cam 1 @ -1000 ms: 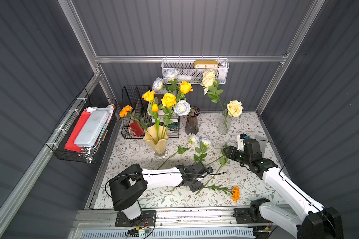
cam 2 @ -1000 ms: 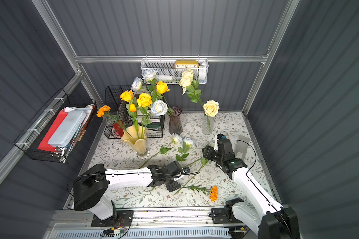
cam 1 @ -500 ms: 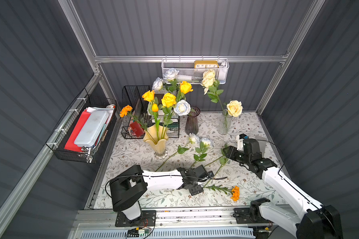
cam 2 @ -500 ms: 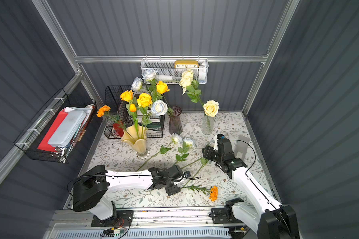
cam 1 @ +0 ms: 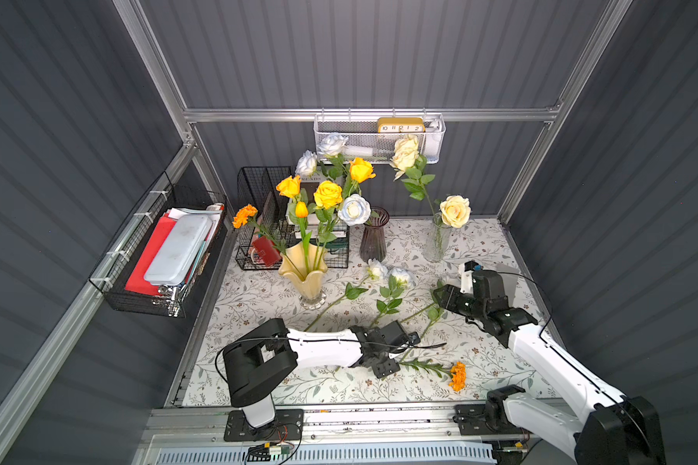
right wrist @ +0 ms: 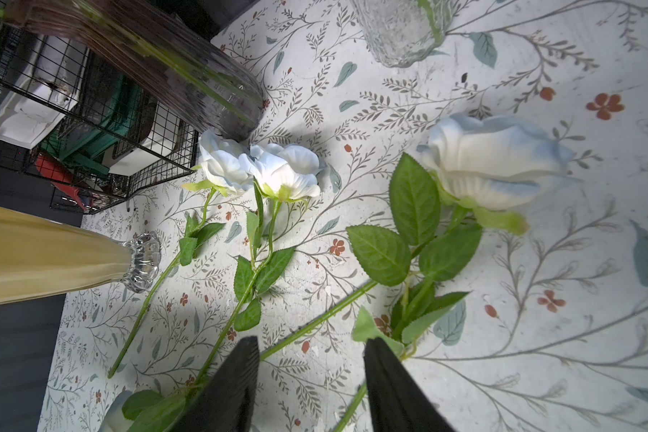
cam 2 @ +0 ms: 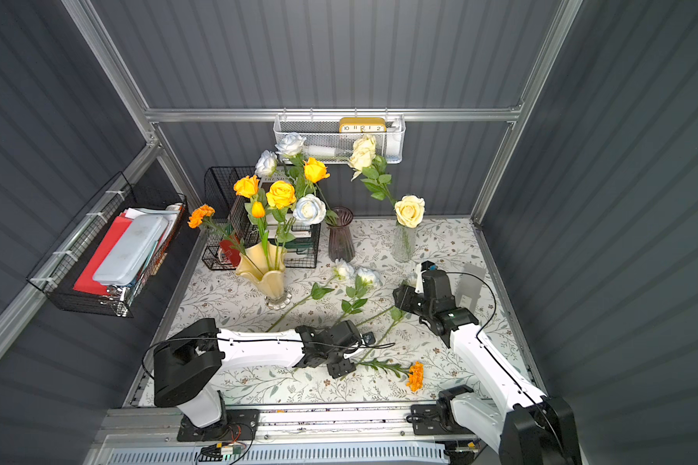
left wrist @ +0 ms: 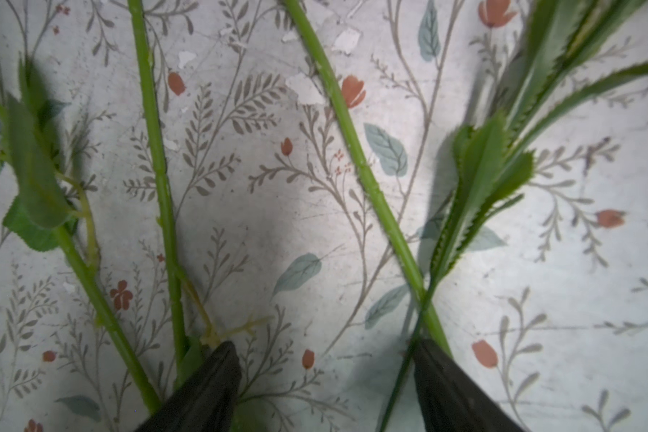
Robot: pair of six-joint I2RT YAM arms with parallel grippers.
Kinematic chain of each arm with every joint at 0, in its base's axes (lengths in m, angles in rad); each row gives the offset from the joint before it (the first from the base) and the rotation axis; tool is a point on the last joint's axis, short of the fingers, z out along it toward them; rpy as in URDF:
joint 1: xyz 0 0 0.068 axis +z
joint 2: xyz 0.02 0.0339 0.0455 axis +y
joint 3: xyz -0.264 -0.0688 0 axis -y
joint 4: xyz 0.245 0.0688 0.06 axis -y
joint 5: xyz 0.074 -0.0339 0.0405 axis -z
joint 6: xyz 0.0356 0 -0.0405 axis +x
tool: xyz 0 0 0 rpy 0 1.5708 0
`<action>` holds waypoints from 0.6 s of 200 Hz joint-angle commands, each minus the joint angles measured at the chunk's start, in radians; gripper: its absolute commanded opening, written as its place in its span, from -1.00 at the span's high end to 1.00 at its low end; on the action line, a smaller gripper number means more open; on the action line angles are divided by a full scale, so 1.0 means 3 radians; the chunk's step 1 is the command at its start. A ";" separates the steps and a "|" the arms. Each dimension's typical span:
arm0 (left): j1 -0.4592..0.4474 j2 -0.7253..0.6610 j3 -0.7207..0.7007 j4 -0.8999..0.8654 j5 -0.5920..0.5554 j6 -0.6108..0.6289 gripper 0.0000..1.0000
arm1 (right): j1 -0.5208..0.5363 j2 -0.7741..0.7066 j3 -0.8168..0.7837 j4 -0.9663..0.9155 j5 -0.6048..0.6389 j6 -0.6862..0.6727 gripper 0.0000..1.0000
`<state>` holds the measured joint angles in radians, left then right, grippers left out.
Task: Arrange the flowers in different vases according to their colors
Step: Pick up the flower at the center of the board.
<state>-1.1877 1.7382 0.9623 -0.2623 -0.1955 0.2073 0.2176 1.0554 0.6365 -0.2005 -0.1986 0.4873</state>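
Observation:
Four bluish-white roses [right wrist: 277, 168] lie on the cloth, and an orange marigold [cam 1: 458, 376] lies near the front edge. My left gripper [cam 1: 399, 352] is low over their crossing stems [left wrist: 367, 179] and open, with the marigold's stem between its fingers [left wrist: 217, 374]. My right gripper [right wrist: 311, 374] is open over the stem of the nearest rose [right wrist: 494, 164]. At the back, the creamy-yellow vase [cam 1: 305, 275] holds yellow roses and a marigold. The purple vase [cam 1: 373, 237] holds bluish-white roses, and the clear vase [cam 1: 436, 243] holds cream roses.
Black wire racks [cam 1: 258, 225] with books stand behind the yellow vase. A wire basket [cam 1: 158, 257] with a frosted box hangs on the left wall. A white mesh shelf [cam 1: 379, 139] with a clock hangs on the back wall. A grey card [cam 1: 508, 277] lies beside my right arm.
My left gripper has moved a little toward the front edge, down over the stem ends, and its jaws have narrowed slightly. The right arm has stayed still.

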 commanded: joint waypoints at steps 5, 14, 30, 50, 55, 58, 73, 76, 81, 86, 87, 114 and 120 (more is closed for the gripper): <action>-0.0011 0.0193 -0.0020 -0.0161 0.0107 0.0079 -0.47 | -0.0020 0.0010 -0.0057 0.0013 -0.0026 -0.0052 -0.01; -0.0009 0.0197 0.0001 -0.0186 0.0149 0.0114 -0.44 | -0.0019 0.0003 -0.0061 0.0005 -0.0020 -0.0050 0.00; -0.0011 0.0214 0.0030 -0.0233 0.0212 0.0155 -0.37 | -0.0025 -0.0005 -0.0066 -0.0003 -0.0009 -0.0060 0.01; -0.0009 0.0254 0.0066 -0.0309 0.0319 0.0173 -0.30 | -0.0030 -0.0005 -0.0066 -0.0011 -0.0018 -0.0068 0.02; -0.0010 0.0262 0.0072 -0.0316 0.0360 0.0173 -0.29 | -0.0030 -0.0005 -0.0066 -0.0010 -0.0019 -0.0065 0.02; -0.0010 0.0263 0.0077 -0.0317 0.0383 0.0173 -0.29 | -0.0030 -0.0005 -0.0066 -0.0011 -0.0021 -0.0066 0.02; -0.0009 0.0309 0.0105 -0.0337 0.0437 0.0153 -0.28 | -0.0030 0.0000 -0.0075 -0.0005 -0.0028 -0.0067 0.03; -0.0009 0.0322 0.0115 -0.0349 0.0459 0.0148 -0.28 | -0.0031 0.0000 -0.0076 -0.0006 -0.0031 -0.0065 0.03; -0.0010 0.0347 0.0130 -0.0366 0.0496 0.0147 -0.27 | -0.0031 0.0000 -0.0076 -0.0007 -0.0031 -0.0066 0.03; -0.0010 0.0370 0.0147 -0.0376 0.0530 0.0145 -0.26 | -0.0034 0.0000 -0.0080 -0.0002 -0.0033 -0.0065 0.03; -0.0009 0.0371 0.0152 -0.0377 0.0537 0.0146 -0.26 | -0.0035 0.0000 -0.0078 -0.0002 -0.0031 -0.0068 0.03; -0.0009 0.0477 0.0217 -0.0449 0.0671 0.0142 -0.20 | -0.0039 -0.0009 -0.0080 -0.0007 -0.0024 -0.0080 0.04; -0.0010 0.0495 0.0233 -0.0468 0.0690 0.0142 -0.20 | -0.0040 -0.0013 -0.0081 -0.0015 -0.0024 -0.0084 0.04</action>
<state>-1.1858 1.8126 1.0424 -0.2821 -0.0509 0.2306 0.2111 1.0554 0.6235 -0.2031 -0.2016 0.4782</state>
